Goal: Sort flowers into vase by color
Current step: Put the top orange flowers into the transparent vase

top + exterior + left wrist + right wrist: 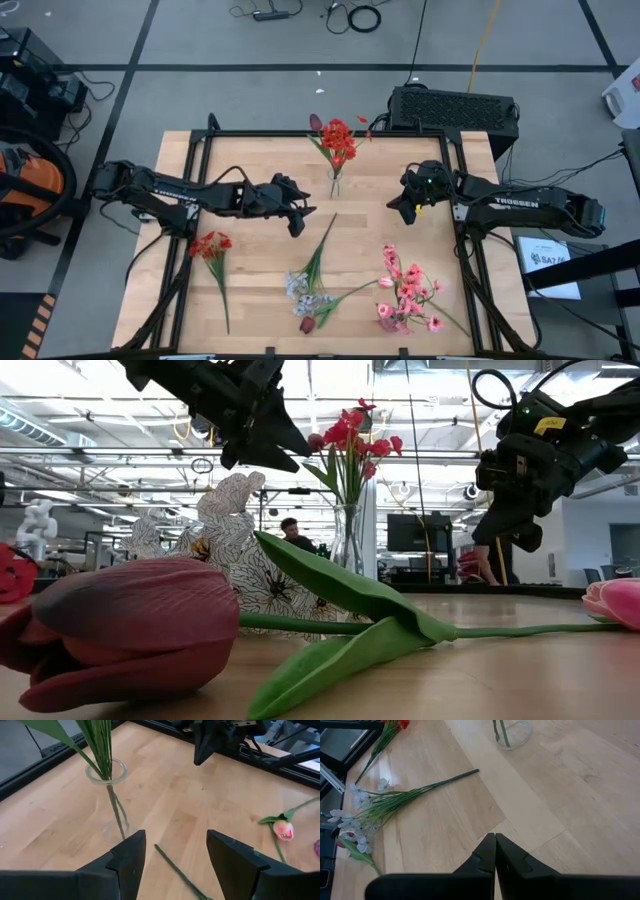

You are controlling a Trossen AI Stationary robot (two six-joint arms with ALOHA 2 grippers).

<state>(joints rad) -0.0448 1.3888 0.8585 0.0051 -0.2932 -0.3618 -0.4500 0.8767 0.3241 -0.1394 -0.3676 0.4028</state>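
A clear glass vase (333, 181) stands at the table's far middle and holds a bunch of red flowers (338, 140). One red sprig (211, 246) lies flat at the near left. A pale white-grey spray (311, 283) and a maroon tulip (307, 323) lie near the front middle, pink blossoms (404, 290) at the near right. My left gripper (297, 224) hovers open above the table, left of the vase and over the spray's stem end (176, 870). My right gripper (405, 209) hangs shut, right of the vase, holding nothing.
A black box (455, 108) sits beyond the table's far right corner. The black frame rail (200, 150) runs along the table's sides. Bare wood lies between the vase and the flowers in front (370, 225).
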